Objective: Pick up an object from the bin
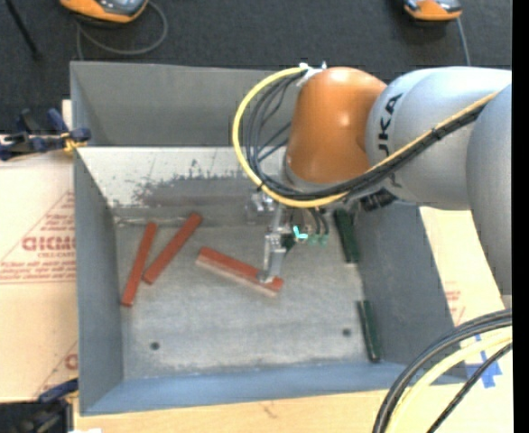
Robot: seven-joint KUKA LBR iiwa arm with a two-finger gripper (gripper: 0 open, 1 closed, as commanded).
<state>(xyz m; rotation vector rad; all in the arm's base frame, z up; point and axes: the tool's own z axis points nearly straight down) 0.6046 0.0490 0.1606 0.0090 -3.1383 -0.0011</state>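
So here's what we've got: the arm comes in from the right, with its orange cover (332, 124) and a loop of cables (246, 142) hanging over the back half of the grey metal bin (97, 269). The gripper (271, 278) is down low near the middle of the floor, its tip right at the right-hand end of a flat red bar (230, 267). That red bar lies pretty much dead centre, slanting from upper left down to lower right. We honestly can't tell whether the jaws are apart, together or clamped on the bar's end; from this angle it all reads as one silvery piece.

Off to the left we see two more red pieces. There's a longer red stick (172, 246) lying on a diagonal and a thinner red stick (139, 264) just beside it, nearer the left wall. Their lower ends come close together, and we can't say if they touch.

On the right, a dark green stick (346, 235) pokes out from under the arm. A second dark green stick (366, 329) lies along the foot of the right wall, toward the front corner.
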